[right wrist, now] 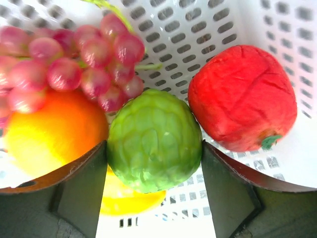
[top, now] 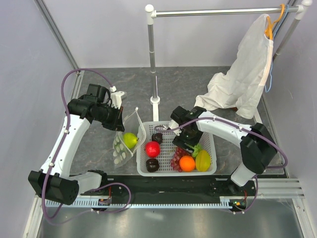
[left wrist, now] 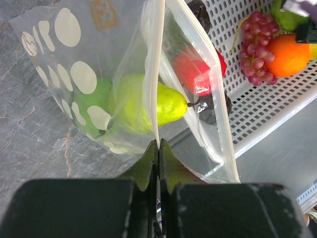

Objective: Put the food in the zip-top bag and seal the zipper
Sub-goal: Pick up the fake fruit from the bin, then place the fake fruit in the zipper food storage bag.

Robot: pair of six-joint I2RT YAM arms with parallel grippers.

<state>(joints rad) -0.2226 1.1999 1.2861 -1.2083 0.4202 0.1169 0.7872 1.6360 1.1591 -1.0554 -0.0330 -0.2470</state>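
**Grabbing slick toy fruit with one arm, floppy bag pinched in the other**

Right gripper [right wrist: 154,145] is down inside the white basket [top: 210,148], which sits mid-worktop by the near edge. Its two fingers are pressed against either side of a round green fruit [right wrist: 153,124], right across the fattest part. Can't tell if it's off the basket floor yet. This food looks like glossy hard plastic, so I'd guess it's light but slippery and would squirt out if pinched off-centre. The grapes [right wrist: 74,59], orange [right wrist: 49,134] and a red fruit [right wrist: 242,96] are crowding it too.

The zip-top bag [top: 120,148] stands just beside the basket's left wall, mouth gaping, with a green pear [left wrist: 163,106] already in it. It's thin film with zero stiffness, I reckon, and the zipper [left wrist: 159,59] is the only firm bit. That's where the left gripper [left wrist: 157,148] has it, jaws clamped tight on the strip.

Pose-wise, the left arm bows out toward the left edge, then its forearm angles back in to the bag. The right arm's elbow sticks out near the right edge, forearm reaching left over the basket, wrist tipped down.
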